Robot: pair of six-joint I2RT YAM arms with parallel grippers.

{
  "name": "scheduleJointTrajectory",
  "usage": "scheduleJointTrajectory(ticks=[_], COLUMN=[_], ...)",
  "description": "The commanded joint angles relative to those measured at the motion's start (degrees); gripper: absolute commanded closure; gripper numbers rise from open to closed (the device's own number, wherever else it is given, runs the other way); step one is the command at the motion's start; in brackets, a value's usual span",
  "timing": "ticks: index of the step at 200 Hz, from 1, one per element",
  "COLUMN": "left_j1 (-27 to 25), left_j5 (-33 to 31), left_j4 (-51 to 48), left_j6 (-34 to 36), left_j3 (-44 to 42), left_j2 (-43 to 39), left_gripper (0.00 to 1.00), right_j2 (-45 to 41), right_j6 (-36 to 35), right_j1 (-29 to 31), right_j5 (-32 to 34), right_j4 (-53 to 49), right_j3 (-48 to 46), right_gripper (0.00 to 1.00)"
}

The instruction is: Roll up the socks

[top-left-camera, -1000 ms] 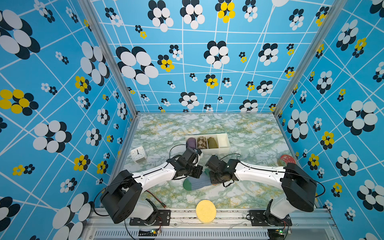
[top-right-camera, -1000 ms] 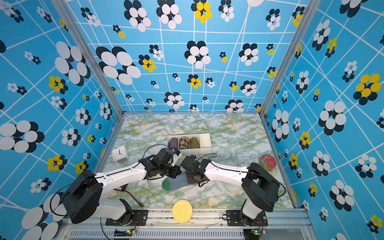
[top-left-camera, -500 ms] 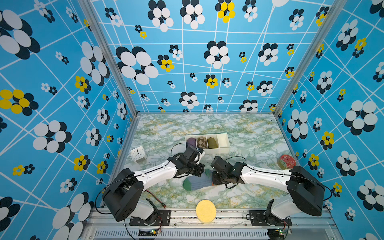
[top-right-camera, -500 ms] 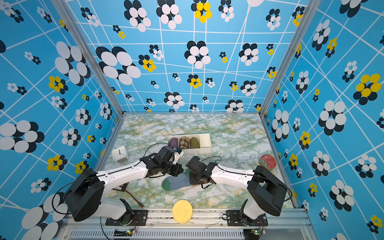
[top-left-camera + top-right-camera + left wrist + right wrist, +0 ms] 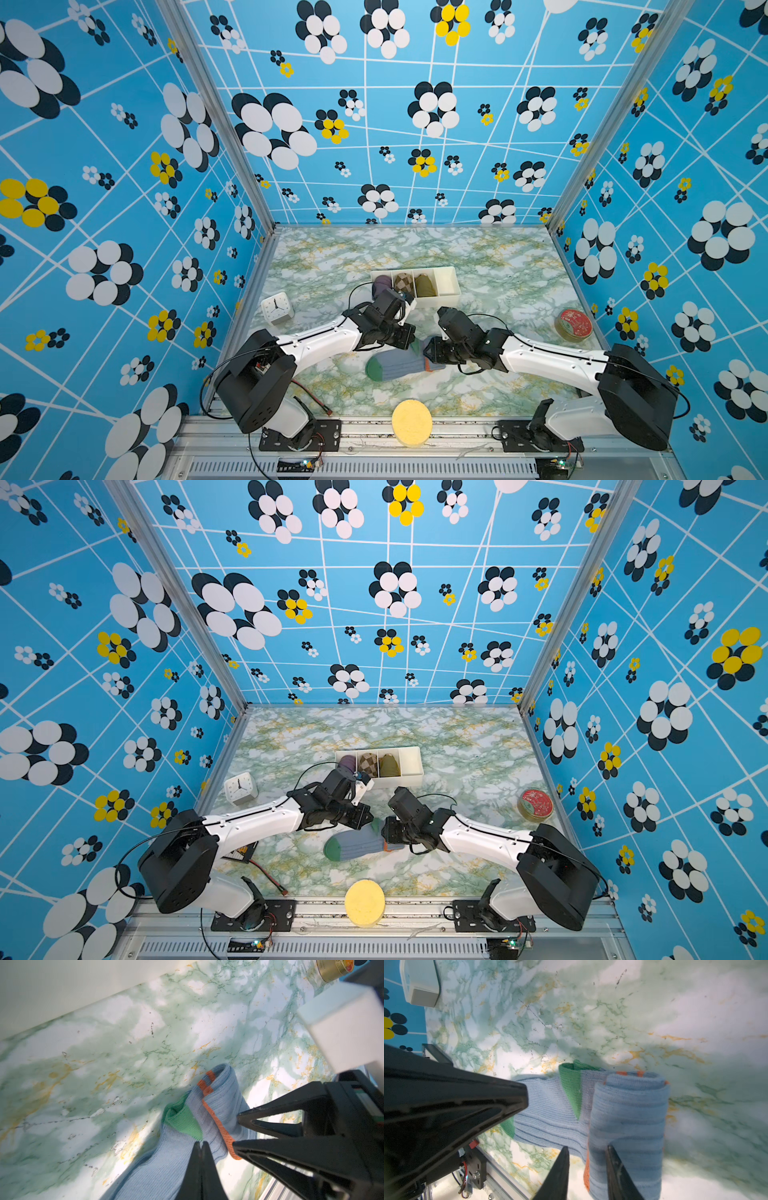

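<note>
Lower centre in both top views: socks [image 5: 390,365] lie on the table [image 5: 498,266], cuff end partly rolled. Left gripper [image 5: 200,1146] closed, tips together above the fabric; right gripper [image 5: 586,1152] jaws apart at the roll. Mid-roll, I judge; next needs a regrip, then turning toward the toes.

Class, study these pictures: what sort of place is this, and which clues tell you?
Most likely a robot test booth, not a home: flower-print walls box in a marble-print table, two arms are mounted on a metal rail at its front, and socks lie between them.
</note>
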Motion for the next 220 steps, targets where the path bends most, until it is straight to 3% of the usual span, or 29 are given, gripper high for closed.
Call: scheduleJointTrajectory(ticks=[1,79,151,220], left_j1=[-0.80,-3.22,-8.01,-9.64], left_j5=[1.17,3.32,2.69,-4.22], left_j4=[0.30,1.52,0.05,-5.38], left_j6=[0.72,1.26,2.64,3.93], left_j3=[2.24,3.71,6.74,9.28], left_j2=[0.93,2.24,6.00,9.07], left_gripper=[1.00,1.00,1.00,1.00], right_j2=[-1.71,-8.56,-4.05,-3.37], right_j6=[1.13,1.70,1.62,1.32], right_j1=[-0.72,-6.98,-8.12,-8.20], right_j5=[-1.01,3.91,-1.49,-3.11], right_j4=[0.90,-12.18,-8.83,-6.88], right_j3=[-0.90,-2.82,-3.87,-4.65], right_gripper=[0.68,0.74,0.74,0.74])
